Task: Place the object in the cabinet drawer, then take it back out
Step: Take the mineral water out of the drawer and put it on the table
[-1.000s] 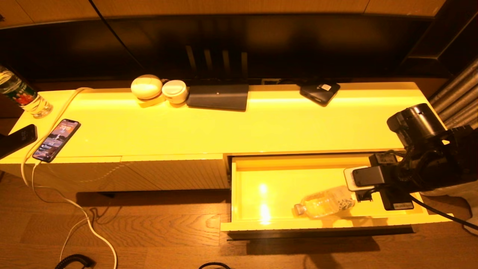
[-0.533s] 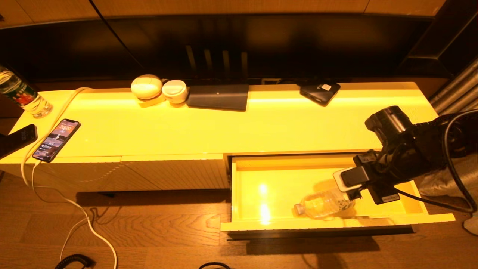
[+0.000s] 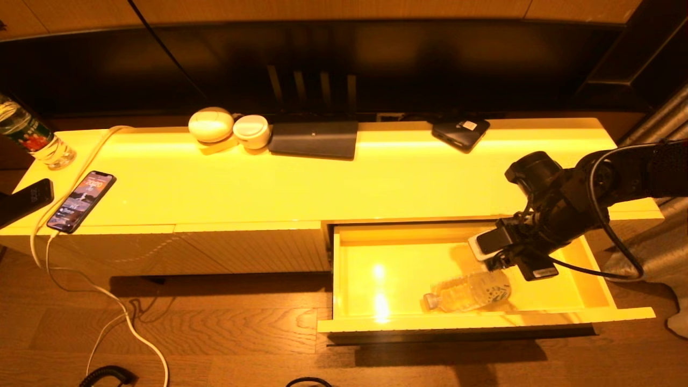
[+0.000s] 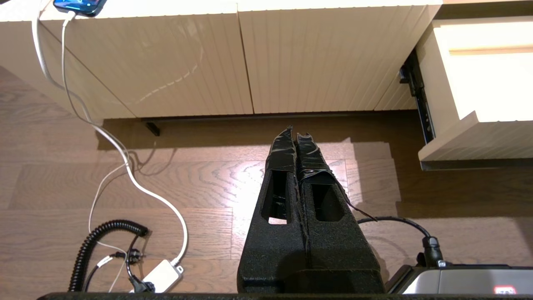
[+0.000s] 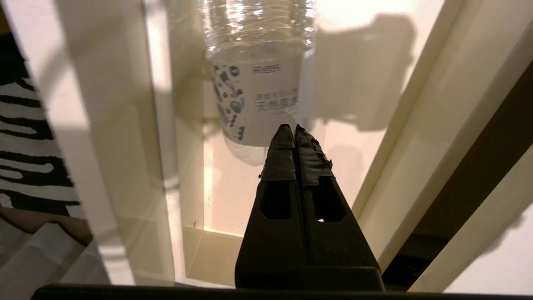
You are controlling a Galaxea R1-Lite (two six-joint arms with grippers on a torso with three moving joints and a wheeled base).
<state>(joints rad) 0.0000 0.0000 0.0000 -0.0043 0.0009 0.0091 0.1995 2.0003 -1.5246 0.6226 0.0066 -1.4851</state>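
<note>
The clear water bottle lies on its side in the open pale-yellow drawer, white cap pointing left, close to the front wall. My right gripper hangs over the drawer at the bottle's base end. In the right wrist view its black fingers are pressed together, and the gripper is shut on nothing, with its tips just in front of the bottle's label; I cannot tell whether they touch. My left gripper is shut and empty, parked low over the wooden floor before the ribbed cabinet front.
On the cabinet top stand a green-and-red labelled bottle, a phone on a white cable, two white round cases, a dark flat device and a small black box. Cables trail on the floor.
The right arm has swung left and further back over the drawer, its gripper now above the bottle's base. The bottle stays lying in the drawer.
</note>
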